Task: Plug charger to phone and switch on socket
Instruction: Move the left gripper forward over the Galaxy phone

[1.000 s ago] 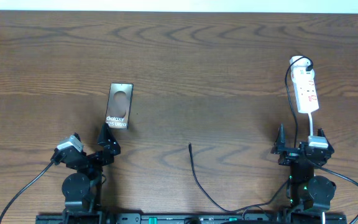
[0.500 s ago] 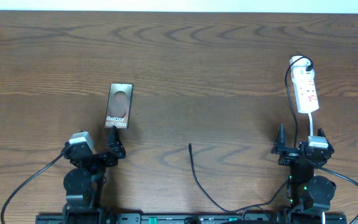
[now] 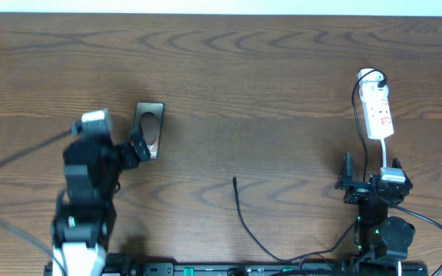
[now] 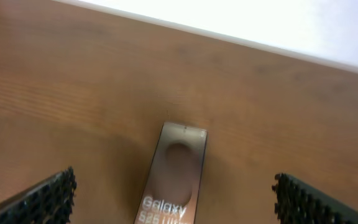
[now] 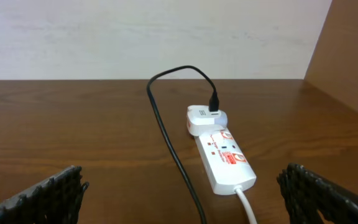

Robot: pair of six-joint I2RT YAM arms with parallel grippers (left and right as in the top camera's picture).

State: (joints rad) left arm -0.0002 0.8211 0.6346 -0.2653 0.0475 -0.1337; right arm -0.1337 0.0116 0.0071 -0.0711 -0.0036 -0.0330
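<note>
The phone (image 3: 150, 119) lies flat at the left of the table, its near end covered by my left arm. My left gripper (image 3: 139, 146) is open and empty over that near end. In the left wrist view the phone (image 4: 180, 158) lies between the open fingers (image 4: 176, 202). The charger's black plug tip (image 3: 235, 181) lies loose at centre front. Its cable (image 5: 166, 134) runs back to a white adapter (image 5: 204, 118) on the far end of the socket strip (image 3: 378, 107). My right gripper (image 3: 370, 170) is open and empty, just short of the strip (image 5: 225, 158).
The strip's white lead (image 3: 385, 149) runs from its near end towards the right arm. A pale wall (image 5: 154, 37) borders the table's far edge. The charger cable loops along the front edge (image 3: 267, 249).
My left arm has lifted and moved forward, and its open gripper now covers the phone's near end. The right arm, cable and strip have not moved.
</note>
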